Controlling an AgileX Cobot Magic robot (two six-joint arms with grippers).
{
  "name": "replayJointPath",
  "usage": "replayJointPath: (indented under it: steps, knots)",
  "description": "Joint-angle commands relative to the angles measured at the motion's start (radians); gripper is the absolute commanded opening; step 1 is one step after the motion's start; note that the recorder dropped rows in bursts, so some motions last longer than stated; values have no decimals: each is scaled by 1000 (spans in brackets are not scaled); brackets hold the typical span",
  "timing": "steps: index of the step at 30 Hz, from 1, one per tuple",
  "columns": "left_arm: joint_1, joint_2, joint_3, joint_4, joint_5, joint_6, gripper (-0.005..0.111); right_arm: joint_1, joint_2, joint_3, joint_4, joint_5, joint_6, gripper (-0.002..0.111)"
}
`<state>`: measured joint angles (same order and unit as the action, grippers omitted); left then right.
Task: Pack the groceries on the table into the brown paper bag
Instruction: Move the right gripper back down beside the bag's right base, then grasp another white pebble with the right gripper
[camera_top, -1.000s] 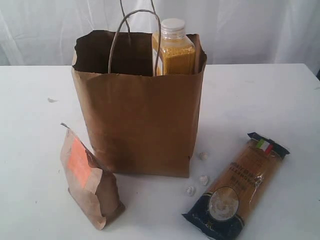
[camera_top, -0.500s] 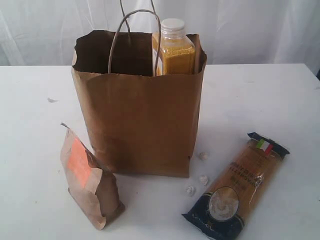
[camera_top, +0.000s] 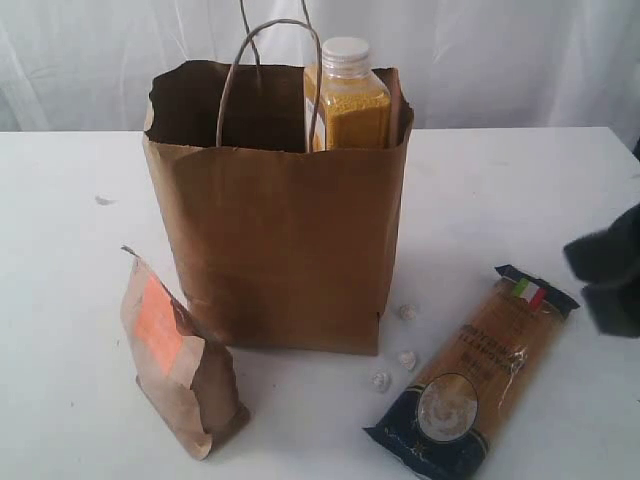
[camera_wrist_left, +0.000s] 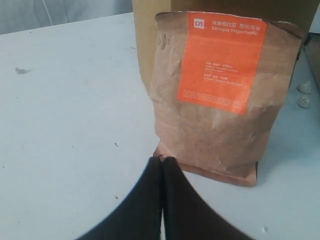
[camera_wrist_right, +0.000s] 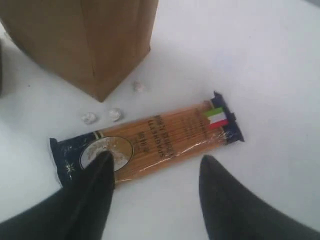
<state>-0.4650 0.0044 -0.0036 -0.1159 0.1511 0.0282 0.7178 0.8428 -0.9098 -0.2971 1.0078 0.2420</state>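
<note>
On the desk (camera_top: 80, 250), near right, the long pasta packet (camera_top: 475, 375) is about to be picked.
Near left stands the small kraft pouch (camera_top: 180, 360), with the left tool (camera_wrist_left: 162, 164) just short of it, jaws pressed together and empty. The brown paper bag (camera_top: 280, 250) stands mid-desk, the bottle of yellow granules upright in its right side. The right tool (camera_wrist_right: 155, 161) hangs above the flat-lying packet, jaws about half-wide, holding nothing. Next, I judge, it must drop, straddle the packet's narrow width and close. Since the earlier frames the right tool has entered at the right edge; nothing else has shifted.
</note>
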Motion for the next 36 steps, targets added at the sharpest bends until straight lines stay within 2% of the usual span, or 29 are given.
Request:
replayJointPath:
  steps: [1,5,11,16,20,22,24,27,29,32,36]
  knots:
    - [3,-4,4,-4,-2,3,0,0,122,118,-19,-200,58,49]
    - [3,-4,4,-4,-2,3,0,0,288,165,-79,-379,61,49]
    - [3,-4,4,-4,-2,3,0,-43,539,165,-309,-463,151,49]
    - [3,-4,4,-4,-2,3,0,-51,646,163,-309,-562,95,49]
    - [3,-4,4,-4,-2,3,0,-120,718,125,-307,-605,68,49]
    - [3,-4,4,-4,-2,3,0,-158,738,101,-244,-629,-45,49]
    - [3,-4,4,-4,-2,3,0,-193,756,79,-44,-626,-290,49]
    - [3,-4,4,-4,-2,3,0,-243,790,44,412,-515,-914,49]
    - [3,-4,4,-4,-2,3,0,-272,805,37,653,-467,-1186,49]
    - [3,-4,4,-4,-2,3,0,-289,805,46,685,-584,-1228,49]
    - [3,-4,4,-4,-2,3,0,-289,821,46,685,-621,-1267,49]
